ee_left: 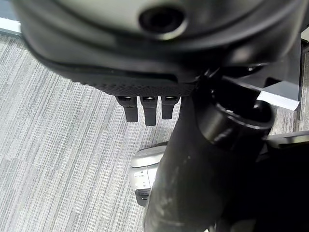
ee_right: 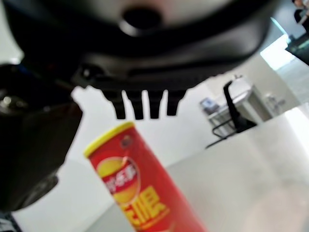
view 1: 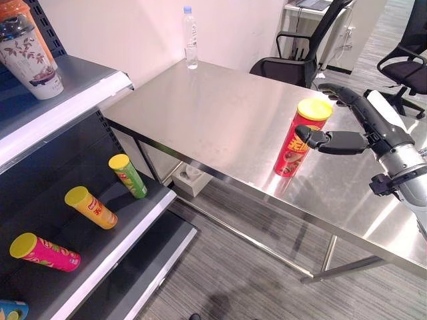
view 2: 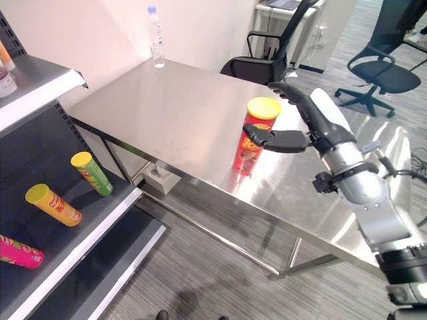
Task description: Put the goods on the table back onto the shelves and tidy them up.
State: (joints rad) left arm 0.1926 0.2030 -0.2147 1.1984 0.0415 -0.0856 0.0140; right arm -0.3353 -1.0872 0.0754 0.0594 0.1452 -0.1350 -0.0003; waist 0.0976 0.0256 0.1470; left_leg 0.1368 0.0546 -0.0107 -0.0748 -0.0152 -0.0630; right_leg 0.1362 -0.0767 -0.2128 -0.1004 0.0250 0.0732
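Red crisp can (view 1: 298,137), yellow lid, upright on the steel counter (view 1: 213,113), right of centre in the left eye view; label carries yellow characters and a picture, too small to read.
Right hand (view 1: 347,123) enters from the right edge; thumb (view 1: 313,138) is in front of the can's side facing the camera, fingers (view 1: 333,90) reach straight past the lid on the far side; hand spread, not closed round the can; contact on the far side is hidden.
Left hand (ee_left: 149,104) shows in its wrist view above grey floor, fingers hanging relaxed.
Clear water bottle (view 1: 191,39) stands at the counter's far edge, upper centre; label unreadable.
Shelf (view 1: 100,233), left of frame: green can (view 1: 129,175), orange can (view 1: 91,207) and pink can (view 1: 45,252) stand upright, all yellow-lidded, print illegible; a blue item (view 1: 12,311) is cut off at lower left.
Upper shelf (view 1: 60,100): a white cup with leaf print (view 1: 30,57), an orange item behind it cut off by the frame.
Black office chairs (view 1: 300,53) at upper right.
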